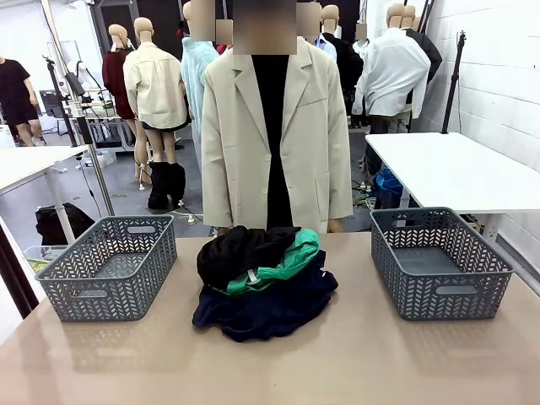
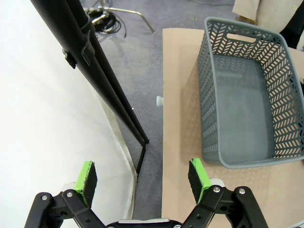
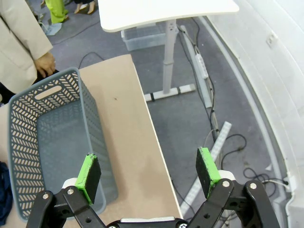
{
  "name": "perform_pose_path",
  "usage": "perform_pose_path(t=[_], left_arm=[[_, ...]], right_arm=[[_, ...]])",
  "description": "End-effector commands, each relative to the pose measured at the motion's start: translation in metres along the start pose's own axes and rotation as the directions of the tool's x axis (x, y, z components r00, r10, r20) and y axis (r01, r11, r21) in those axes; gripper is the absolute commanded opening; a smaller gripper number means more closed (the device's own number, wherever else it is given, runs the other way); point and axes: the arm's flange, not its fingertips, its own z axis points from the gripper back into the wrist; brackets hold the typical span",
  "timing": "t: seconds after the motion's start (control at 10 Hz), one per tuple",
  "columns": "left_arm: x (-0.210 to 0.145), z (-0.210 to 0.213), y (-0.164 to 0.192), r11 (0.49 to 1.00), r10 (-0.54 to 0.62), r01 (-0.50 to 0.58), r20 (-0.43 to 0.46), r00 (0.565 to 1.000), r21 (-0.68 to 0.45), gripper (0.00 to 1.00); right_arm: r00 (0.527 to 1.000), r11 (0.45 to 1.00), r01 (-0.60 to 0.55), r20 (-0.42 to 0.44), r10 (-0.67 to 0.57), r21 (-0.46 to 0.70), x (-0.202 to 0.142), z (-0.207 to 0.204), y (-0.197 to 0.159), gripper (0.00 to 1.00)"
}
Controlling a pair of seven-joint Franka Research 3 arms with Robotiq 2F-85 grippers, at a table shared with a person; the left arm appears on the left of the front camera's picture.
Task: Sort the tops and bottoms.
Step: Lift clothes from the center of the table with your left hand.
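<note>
1. A grey left basket (image 1: 110, 266) and a matching right basket (image 1: 439, 261) stand well apart on the tan bench (image 1: 363, 363).
2. A person in a beige blazer (image 1: 274, 126) stands at its far edge.
3. Beside a white table (image 1: 456, 169), perhaps a power strip (image 3: 199, 66) lies on the floor.

tan table (image 1: 363, 363) carries a clothes pile (image 1: 266, 291) (navy lowest) between left basket (image 1: 110, 263) and right basket (image 1: 439, 294).
</note>
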Motion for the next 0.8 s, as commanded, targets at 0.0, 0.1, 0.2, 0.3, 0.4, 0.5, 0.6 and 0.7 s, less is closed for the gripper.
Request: perform_pose_path(t=[0.0, 0.1, 0.2, 0.3, 0.4, 0.5, 0.6, 0.7], left_arm=[[-0.001, 0.001, 0.001, 1.000, 0.003, -0.003, -0.003, 1.000, 0.007, 1.00], [-0.001, 0.001, 0.001, 1.000, 0.003, -0.003, -0.003, 1.000, 0.007, 1.00], [0.000, 0.000, 0.000, 1.000, 0.000, 0.000, 0.000, 1.000, 0.000, 1.00], [0.012, 0.016, -0.018, 0.996, -0.076, 0.079, 0.066, 0.995, -0.045, 1.00], [0.023, 0.033, -0.038, 0.987, -0.144, 0.153, 0.125, 0.982, -0.058, 1.00], [0.034, 0.051, -0.061, 0.964, -0.229, 0.249, 0.181, 0.956, -0.094, 1.00], [0.044, 0.072, -0.092, 0.928, -0.320, 0.355, 0.245, 0.915, -0.111, 1.00], [0.048, 0.086, -0.126, 0.863, -0.433, 0.483, 0.279, 0.857, -0.147, 1.00]], right_arm=[[1.000, 1.000, 0.001, -0.010, -0.001, -0.005, -0.001, 0.000, 0.000, 1.00], [1.000, 1.000, 0.001, -0.010, -0.001, -0.005, -0.001, 0.000, 0.000, 1.00], [1.000, 1.000, 0.001, -0.010, -0.001, -0.005, -0.001, 0.000, 0.000, 1.00], [1.000, 1.000, 0.001, -0.010, -0.001, -0.005, -0.001, 0.000, 0.000, 1.00], [1.000, 1.000, 0.001, -0.010, -0.001, -0.005, -0.001, 0.000, 0.000, 1.00], [1.000, 1.000, 0.001, -0.010, -0.001, -0.005, -0.001, 0.000, 0.000, 1.00], [1.000, 1.000, 0.001, -0.010, -0.001, -0.005, -0.001, 0.000, 0.000, 1.00], [1.000, 1.000, 0.001, -0.010, -0.001, -0.005, -0.001, 0.000, 0.000, 1.00]])
